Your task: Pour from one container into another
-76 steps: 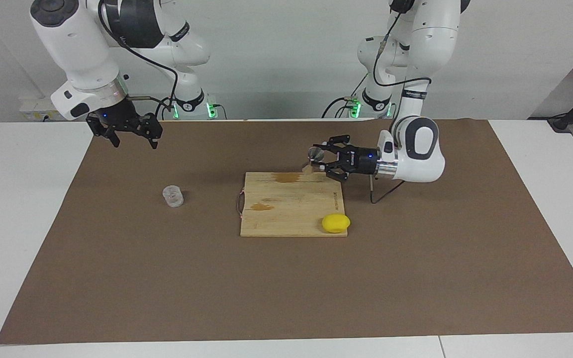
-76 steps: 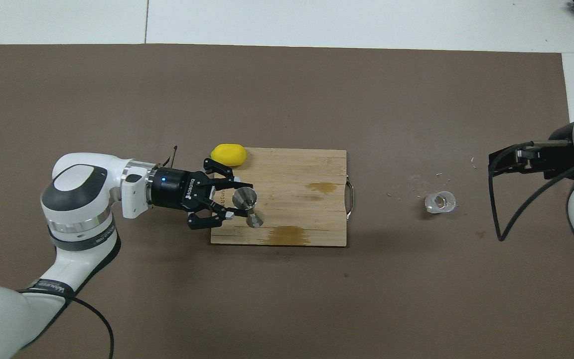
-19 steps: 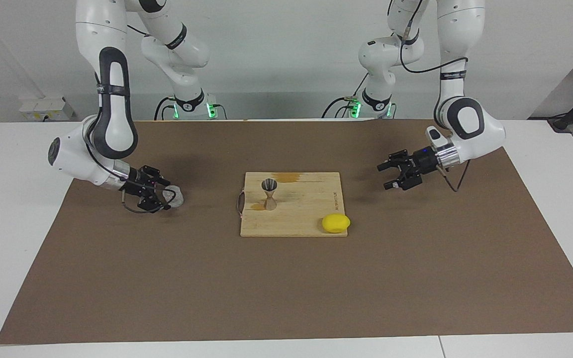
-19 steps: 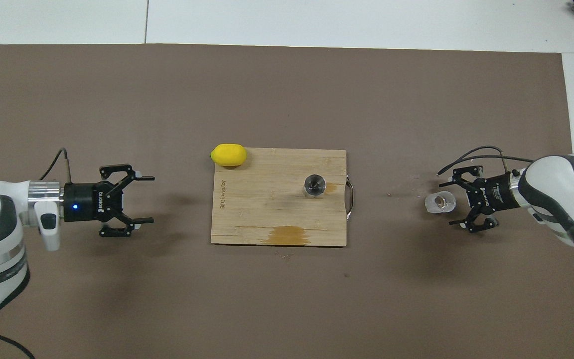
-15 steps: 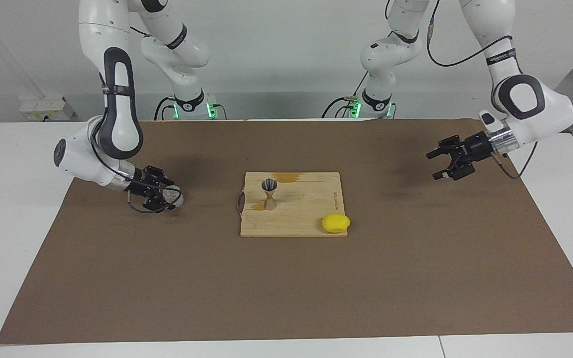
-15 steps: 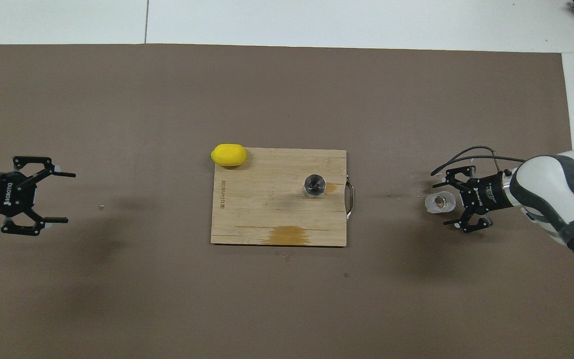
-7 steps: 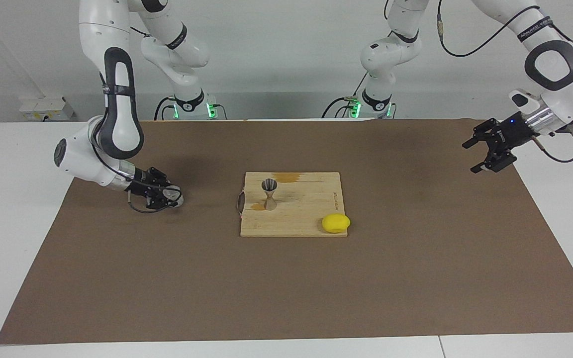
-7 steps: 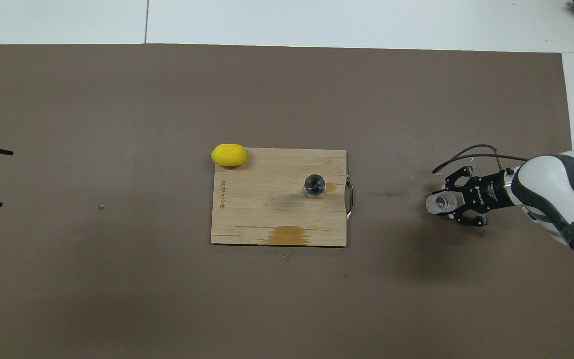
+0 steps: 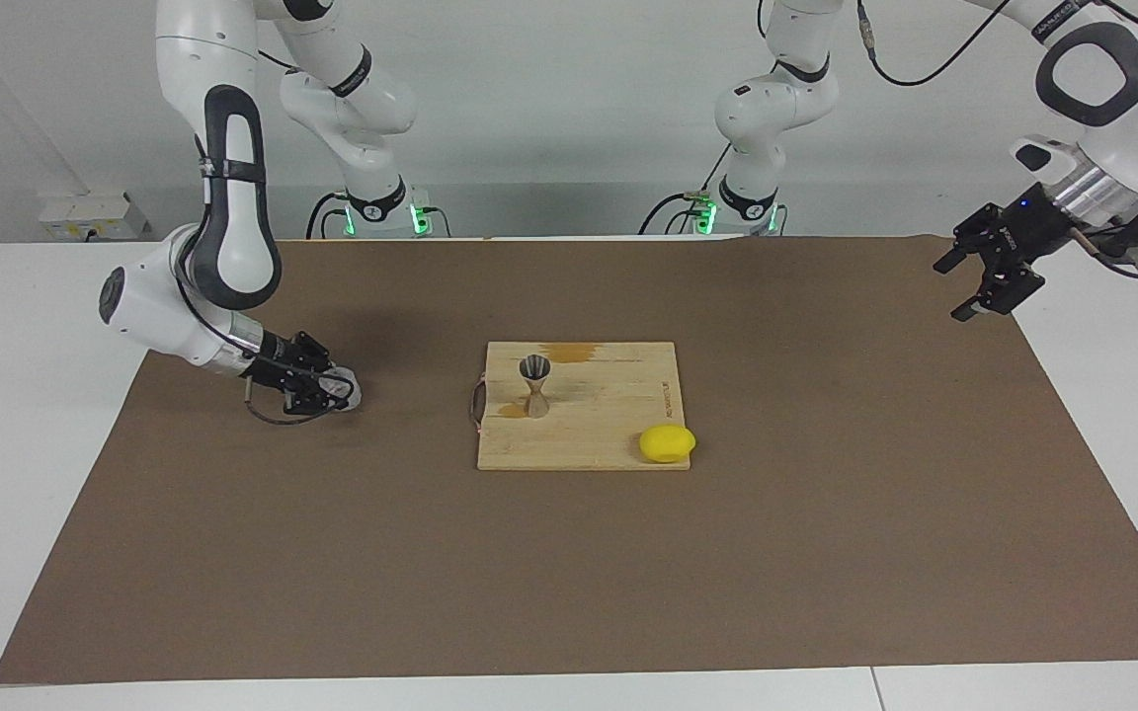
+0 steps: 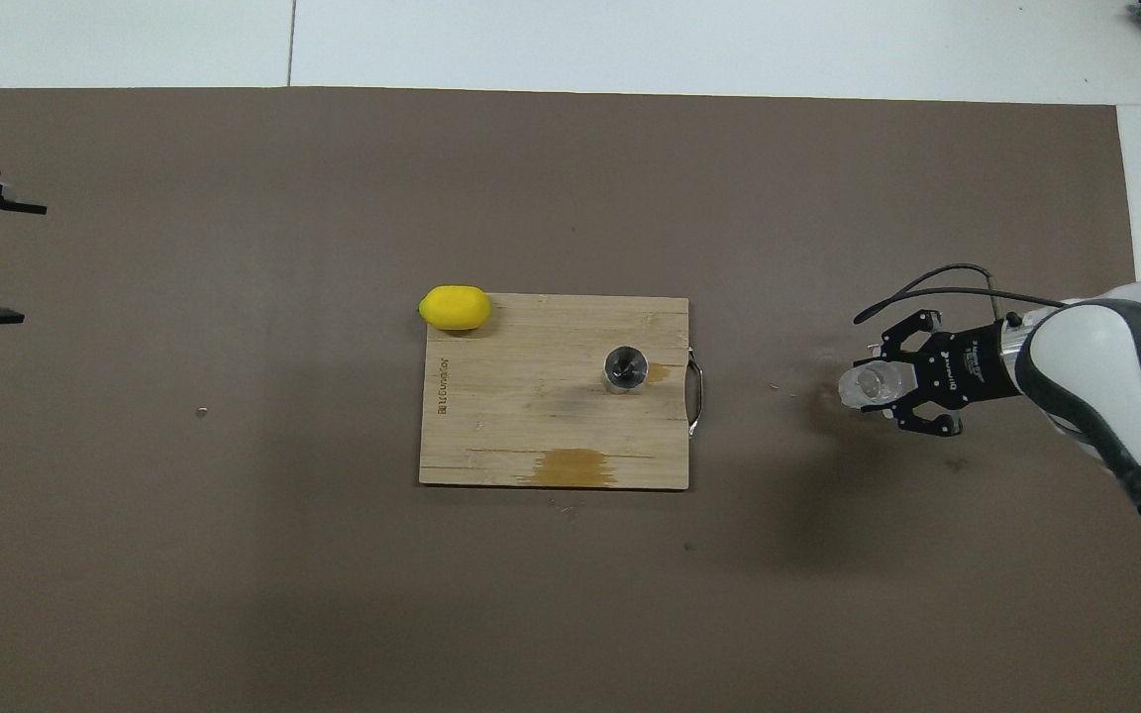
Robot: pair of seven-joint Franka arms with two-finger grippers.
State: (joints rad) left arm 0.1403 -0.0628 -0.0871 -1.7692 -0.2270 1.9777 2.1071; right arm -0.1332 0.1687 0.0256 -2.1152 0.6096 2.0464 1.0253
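The clear glass tumbler (image 9: 347, 388) is between the fingers of my right gripper (image 9: 330, 387), low over the brown mat toward the right arm's end; it also shows in the overhead view (image 10: 863, 386) with the gripper (image 10: 884, 386) shut on it. The grey metal jigger (image 9: 534, 384) stands upright on the wooden cutting board (image 9: 589, 446), on the side toward the right arm; from overhead its open cup (image 10: 624, 366) shows. My left gripper (image 9: 952, 291) is open and empty, raised over the mat's edge at the left arm's end (image 10: 16, 262).
A yellow lemon (image 9: 667, 442) lies at the board's corner farther from the robots, toward the left arm's end (image 10: 455, 307). The board (image 10: 531, 436) has a metal handle toward the tumbler and two brown stains. The brown mat (image 9: 569, 573) covers the table.
My right gripper has closed on the tumbler and raised it slightly. My left arm has let go of the jigger, now upright on the board, and drawn back and up to the mat's edge.
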